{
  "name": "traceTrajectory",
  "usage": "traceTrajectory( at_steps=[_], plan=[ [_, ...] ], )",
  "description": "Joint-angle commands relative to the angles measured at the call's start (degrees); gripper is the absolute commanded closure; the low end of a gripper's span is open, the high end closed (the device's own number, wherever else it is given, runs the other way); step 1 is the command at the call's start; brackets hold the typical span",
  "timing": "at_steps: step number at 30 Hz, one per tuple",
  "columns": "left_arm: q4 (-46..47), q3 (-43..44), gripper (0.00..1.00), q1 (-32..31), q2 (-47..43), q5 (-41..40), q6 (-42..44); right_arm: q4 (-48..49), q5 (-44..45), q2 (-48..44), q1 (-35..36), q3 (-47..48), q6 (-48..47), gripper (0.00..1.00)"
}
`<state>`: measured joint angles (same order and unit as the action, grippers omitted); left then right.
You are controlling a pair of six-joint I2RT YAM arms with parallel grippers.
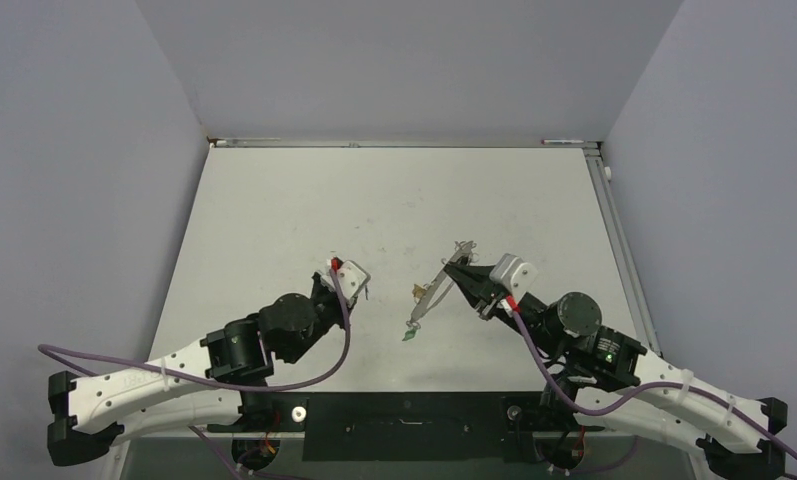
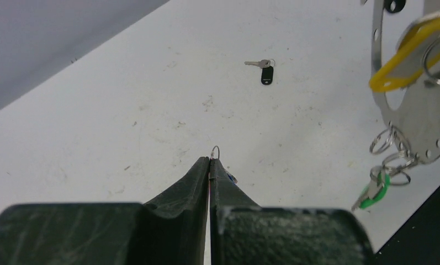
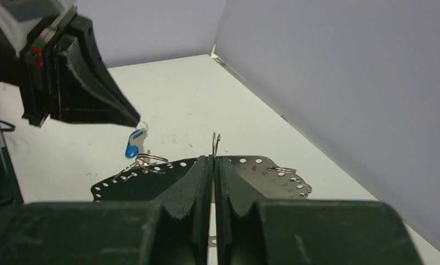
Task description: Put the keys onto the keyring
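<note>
Worktop (image 1: 274,200), white, below two arms: left hand (image 2: 210,164) clenched on blue-tagged silver key (image 3: 133,144), right hand (image 3: 213,163) clenched on flat perforated grey metal keyring (image 3: 248,168).

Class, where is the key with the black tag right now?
In the left wrist view, the black-tagged key lies alone on the table, beyond the left gripper and left of the holed metal plate.

Keyring (image 2: 422,116) is smooth bare silver metal with a dull sheen. Yellow tag (image 2: 383,81), green tag (image 2: 369,202), black tag (image 2: 267,75) and the blue key (image 3: 132,146) tag are glossy plastic. Table (image 2: 123,127) matt white, scuffed; left gripper (image 2: 210,160) matt black, faintly ridged plastic.
</note>
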<state>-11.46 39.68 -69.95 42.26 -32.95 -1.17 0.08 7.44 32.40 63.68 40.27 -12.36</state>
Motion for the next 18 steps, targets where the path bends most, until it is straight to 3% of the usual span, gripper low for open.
traceTrajectory(
  at_steps=[1, 18],
  plan=[
    [5.9, 0.7, 1.0, 0.1, -2.9, 2.8, 11.5, 1.0, -9.7, 3.2, -0.4, 3.5, -0.4, 0.95],
    [10.4, -3.6, 1.0, 0.3, -12.3, 20.5, 28.5, 0.2, -28.5, 8.2, -0.2, 3.2, -4.0, 0.95]
  ],
)
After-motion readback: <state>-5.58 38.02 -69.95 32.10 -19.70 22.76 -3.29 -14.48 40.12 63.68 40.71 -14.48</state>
